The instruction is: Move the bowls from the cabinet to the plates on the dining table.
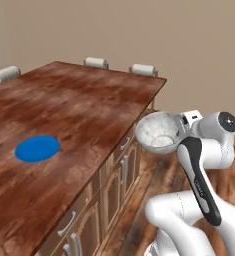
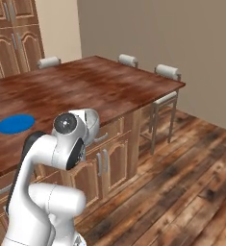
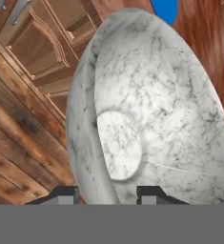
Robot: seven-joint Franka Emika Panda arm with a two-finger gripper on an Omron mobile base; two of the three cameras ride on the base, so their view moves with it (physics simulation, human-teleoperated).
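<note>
Pale speckled bowl (image 3: 147,119) tilted (rim pinched) in the closed hand (image 3: 106,193) — beside dining table (image 1: 79,110).

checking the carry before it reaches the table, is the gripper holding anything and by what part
Yes: the gripper holds the pale grey-white speckled round bowl by its rim wall, one fingertip outside and the other inside.

we see the table (image 1: 89,105), long, with a glossy reddish-brown wood-grain top, and drawers and panelled doors with grey handles under its near edge. a bright blue plate (image 1: 37,148) lies flat on the top, a little in from that near edge and well away from the table's far corner.
</note>
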